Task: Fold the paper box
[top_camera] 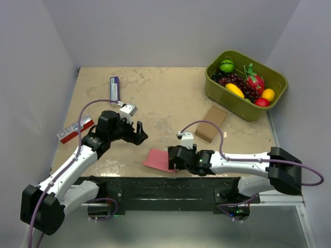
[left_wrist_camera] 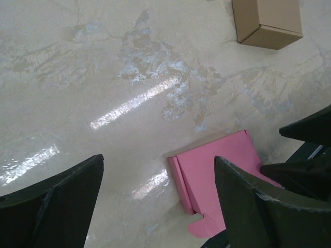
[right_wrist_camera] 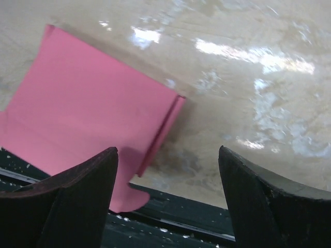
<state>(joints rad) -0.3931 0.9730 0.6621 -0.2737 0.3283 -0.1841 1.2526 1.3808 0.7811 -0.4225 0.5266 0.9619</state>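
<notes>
Left end effector [top_camera: 137, 133]: hung over the table [top_camera: 165, 98] left of centre, jaws wide apart, nothing between them and nothing held. In the left wrist view its fingers [left_wrist_camera: 57, 206] stood clear of the card.

Right end effector [top_camera: 172, 157]: low at the near edge of the table, jaws spread wide, gripping nothing. In the right wrist view one finger [right_wrist_camera: 72, 201] sat over the near corner of the card; contact could not be confirmed.

Paper box [top_camera: 158, 159]: pink card, lying flat and unfolded on the table at its near edge, between the two arms, just beside the right end effector. One side flap was creased up slightly. A rounded tab reached over the dark strip along the table's front.

Brown cardboard box [top_camera: 212, 123]: well apart, toward the far right.
</notes>
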